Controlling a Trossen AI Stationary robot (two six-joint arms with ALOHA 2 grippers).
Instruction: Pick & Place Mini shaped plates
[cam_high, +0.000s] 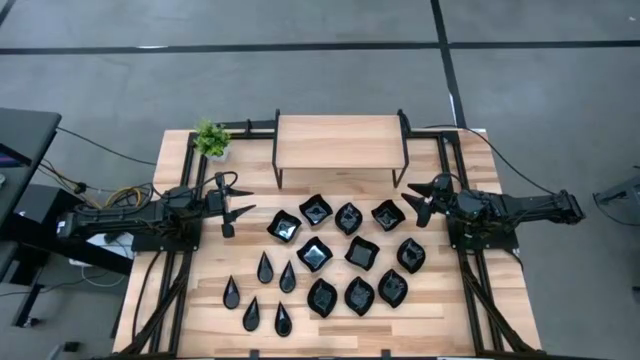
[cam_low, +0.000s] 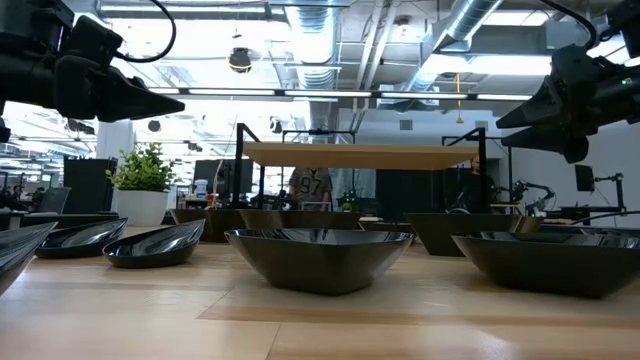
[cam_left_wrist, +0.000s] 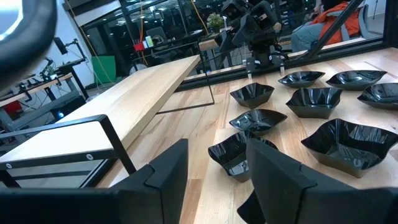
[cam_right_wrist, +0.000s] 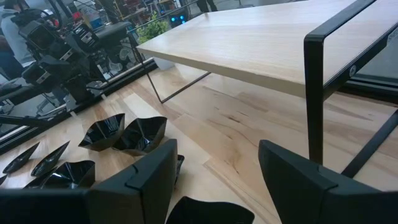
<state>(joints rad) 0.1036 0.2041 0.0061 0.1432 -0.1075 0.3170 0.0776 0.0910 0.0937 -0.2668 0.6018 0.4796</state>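
Many glossy black mini plates lie on the wooden table between my arms. There are wavy squares (cam_high: 316, 210) toward the far side, leaf-like ovals (cam_high: 359, 295) near the right and slim teardrops (cam_high: 264, 267) near the left. Each rests on its base. My left gripper (cam_high: 243, 202) hovers open left of the squares; the left wrist view shows the closest square (cam_left_wrist: 239, 155) just past its fingers. My right gripper (cam_high: 412, 202) hovers open right of the squares, with dishes (cam_right_wrist: 140, 134) beyond its fingers. Both grippers sit above the table (cam_low: 150, 100) (cam_low: 520, 115), touching nothing.
A wooden riser shelf on black legs (cam_high: 340, 143) stands at the table's far side, between the arms. A small green potted plant (cam_high: 211, 138) sits at the far left corner. Black frame rails (cam_high: 478, 270) run along both table sides. Bare wood lies under the shelf.
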